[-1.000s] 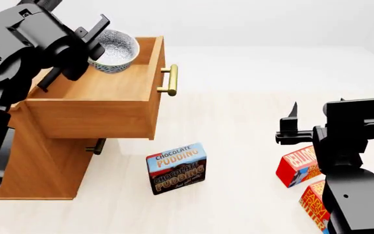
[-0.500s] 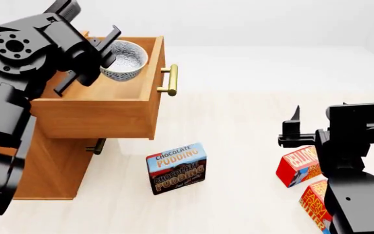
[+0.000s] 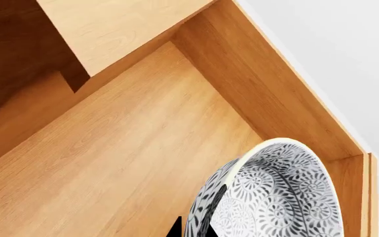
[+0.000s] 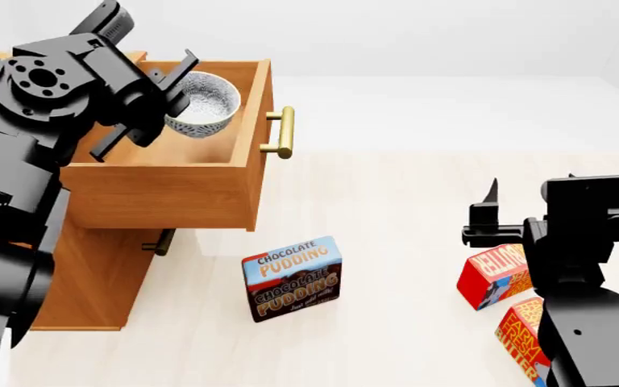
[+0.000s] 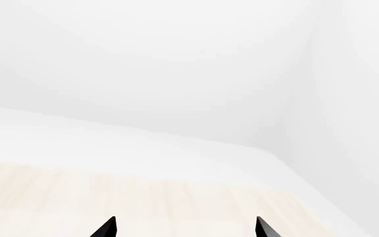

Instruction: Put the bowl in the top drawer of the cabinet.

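Observation:
The bowl, white with a grey-blue floral pattern, hangs tilted over the inside of the pulled-out top drawer of the orange-brown cabinet. My left gripper is shut on the bowl's rim. In the left wrist view the bowl sits above the drawer's wooden floor, near its front corner, with my fingertips on either side of the rim. My right gripper is open over the floor at the right, and in the right wrist view the right gripper holds nothing.
A chocolate pudding box stands on the floor in front of the cabinet. Red and orange boxes lie by my right arm. The top drawer's brass handle juts rightward; the lower drawer's handle shows beneath.
My left arm has carried the bowl lower and slightly right, further down into the open top drawer. The right arm has barely moved.

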